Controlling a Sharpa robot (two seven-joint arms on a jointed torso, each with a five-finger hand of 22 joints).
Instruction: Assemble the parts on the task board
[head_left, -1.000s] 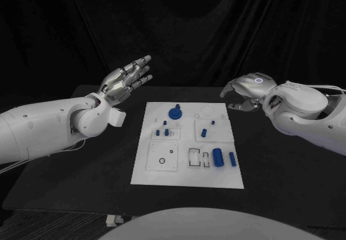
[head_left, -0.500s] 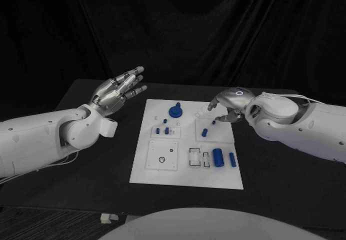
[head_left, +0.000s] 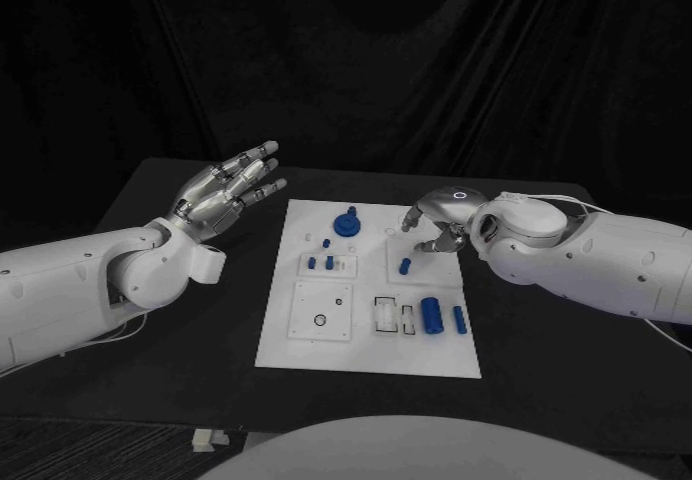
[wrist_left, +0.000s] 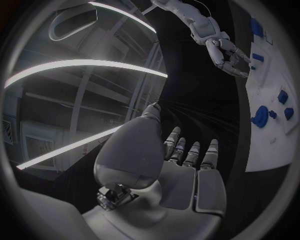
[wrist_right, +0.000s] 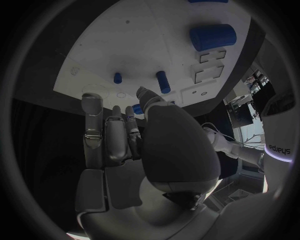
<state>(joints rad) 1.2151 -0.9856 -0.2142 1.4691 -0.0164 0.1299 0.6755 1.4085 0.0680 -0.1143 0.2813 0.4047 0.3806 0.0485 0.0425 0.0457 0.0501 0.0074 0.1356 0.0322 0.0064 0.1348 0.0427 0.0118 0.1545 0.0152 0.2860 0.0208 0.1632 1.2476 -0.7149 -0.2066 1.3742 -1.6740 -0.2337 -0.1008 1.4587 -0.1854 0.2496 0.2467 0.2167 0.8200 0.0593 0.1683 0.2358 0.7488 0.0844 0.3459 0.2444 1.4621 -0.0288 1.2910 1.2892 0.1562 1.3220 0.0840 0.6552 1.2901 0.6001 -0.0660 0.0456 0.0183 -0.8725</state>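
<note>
Flat white rectangular task board at centre of black worktop, small blue plastic parts lying and standing on it. Left hand raised beside board, fingers spread, holding nothing. Right hand over board's far right corner, fingers curled downward, holding nothing.

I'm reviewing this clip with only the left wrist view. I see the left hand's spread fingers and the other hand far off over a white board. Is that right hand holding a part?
Observer: No. The right wrist view shows the right hand with nothing in its fingers, and a short blue peg on the board beyond its fingertips.
Operator: What lies on the board's near half? It's cut off for me.
Observer: In the head view, a thick blue cylinder and a slimmer blue piece lie side by side at the near right of the board.
Operator: And the near left?
Observer: A square plate with two black-rimmed round holes lies there.
</note>
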